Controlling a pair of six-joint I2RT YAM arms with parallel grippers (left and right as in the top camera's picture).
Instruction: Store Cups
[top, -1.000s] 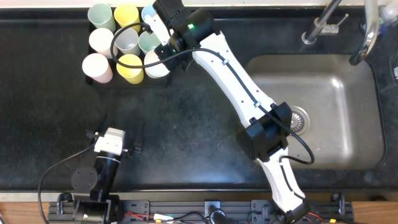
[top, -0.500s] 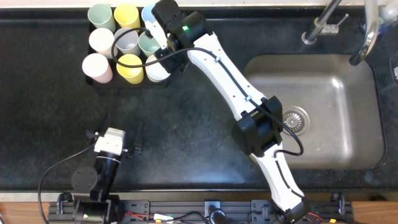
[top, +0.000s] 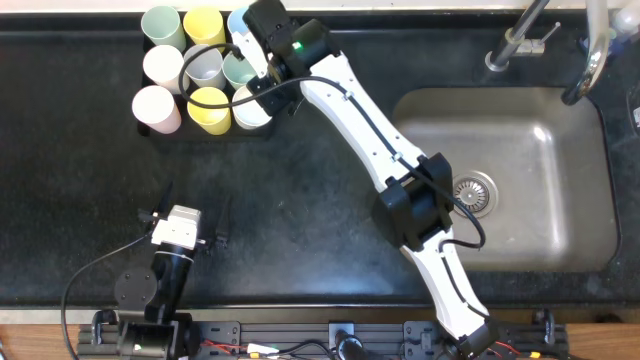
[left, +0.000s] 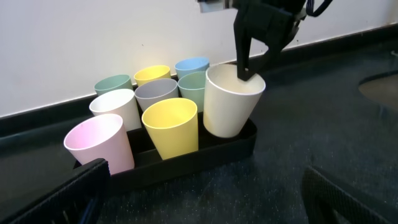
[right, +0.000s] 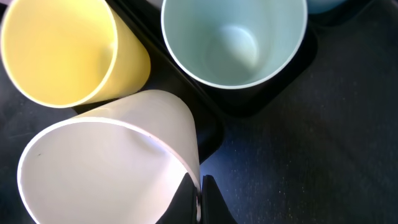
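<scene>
A black tray (left: 208, 154) at the counter's back left holds several cups in rows. The white cup (top: 252, 108) (left: 229, 107) (right: 106, 165) stands in the tray's front right corner, leaning slightly, beside a yellow cup (top: 209, 110) (right: 59, 53) and a pale green cup (right: 233, 40). My right gripper (top: 262, 82) (left: 249, 67) (right: 200, 200) is shut on the white cup's rim, one finger inside it. My left gripper (top: 195, 200) (left: 205, 211) rests open near the counter's front left, facing the tray from a distance with nothing between its fingers.
A pink cup, a white cup and a green cup fill the tray's left side. A steel sink (top: 560, 150) with a faucet (top: 520, 40) takes up the right. A wall runs right behind the tray.
The right arm's elbow and wrist shifted slightly left, with the gripper staying on the white cup at the tray. The left arm has not moved.
</scene>
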